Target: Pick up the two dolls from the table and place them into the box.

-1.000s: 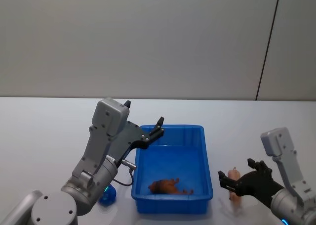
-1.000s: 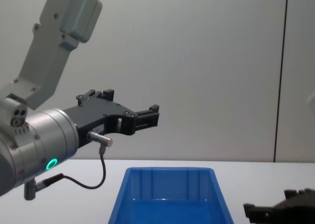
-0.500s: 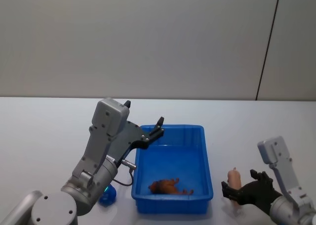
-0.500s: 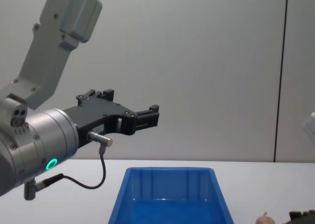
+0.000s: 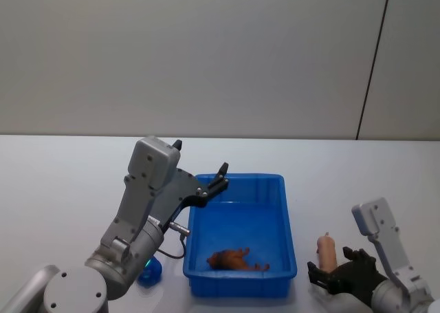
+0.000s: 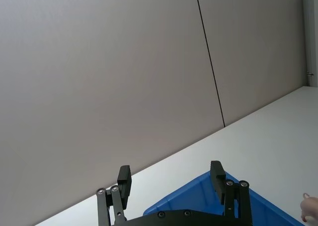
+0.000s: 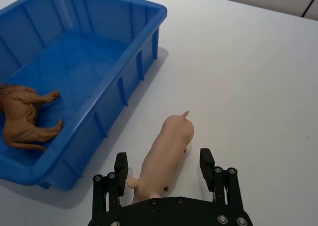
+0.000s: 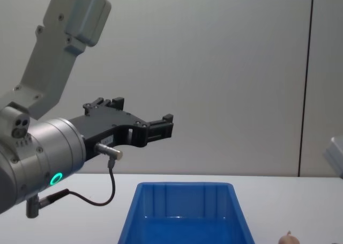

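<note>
Bright blue rectangular plastic bin point(image 5: 244, 220) sits on a plain white tabletop point(image 5: 69, 182). Inside the bin, close to its near wall, a small brown legged toy animal point(image 5: 230, 259) lies on its side on the glossy floor. A pale flesh-pink toy figure with stubby limbs point(image 7: 171, 136) rests on the tabletop just outside the bin's right wall, near the near right corner, not touching the bin. Its long body runs roughly alongside that wall. The right gripper point(image 7: 163, 160) is low at the tabletop beside the bin's right wall, its black fingers spread wide with one on each side of the pink figure and a gap showing at both sides. The left gripper point(image 6: 170, 169) hangs in the air above the bin's far left corner, fingers spread apart and holding nothing.
</note>
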Action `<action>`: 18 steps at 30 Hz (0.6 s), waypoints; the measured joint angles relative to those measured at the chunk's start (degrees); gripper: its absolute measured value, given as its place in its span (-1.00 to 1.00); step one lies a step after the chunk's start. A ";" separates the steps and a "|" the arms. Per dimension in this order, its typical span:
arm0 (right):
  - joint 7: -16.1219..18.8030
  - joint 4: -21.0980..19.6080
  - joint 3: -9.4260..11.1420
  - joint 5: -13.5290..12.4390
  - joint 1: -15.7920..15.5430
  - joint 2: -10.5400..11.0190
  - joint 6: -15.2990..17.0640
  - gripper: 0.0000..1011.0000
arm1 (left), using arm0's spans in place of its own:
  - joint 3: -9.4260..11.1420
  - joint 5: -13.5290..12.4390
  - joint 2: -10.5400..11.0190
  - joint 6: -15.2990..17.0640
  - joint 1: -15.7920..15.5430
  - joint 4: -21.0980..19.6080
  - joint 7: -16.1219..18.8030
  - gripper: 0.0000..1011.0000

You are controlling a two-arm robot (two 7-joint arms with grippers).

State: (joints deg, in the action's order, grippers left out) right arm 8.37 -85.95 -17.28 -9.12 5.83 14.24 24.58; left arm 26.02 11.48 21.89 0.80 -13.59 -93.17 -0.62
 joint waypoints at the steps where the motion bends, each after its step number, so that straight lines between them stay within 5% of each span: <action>1: 0.00 0.07 -0.03 0.00 -0.03 -0.05 0.22 0.74 | 0.00 0.00 0.00 0.00 0.00 0.00 0.00 0.98; 18: -1.66 0.40 0.06 -0.58 -0.43 -0.44 0.97 -0.22 | 0.00 0.00 0.00 0.00 0.00 0.00 0.00 0.98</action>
State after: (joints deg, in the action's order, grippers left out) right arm 6.70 -85.55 -17.22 -9.70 5.40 13.80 25.55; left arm 26.02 11.48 21.89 0.79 -13.59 -93.17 -0.62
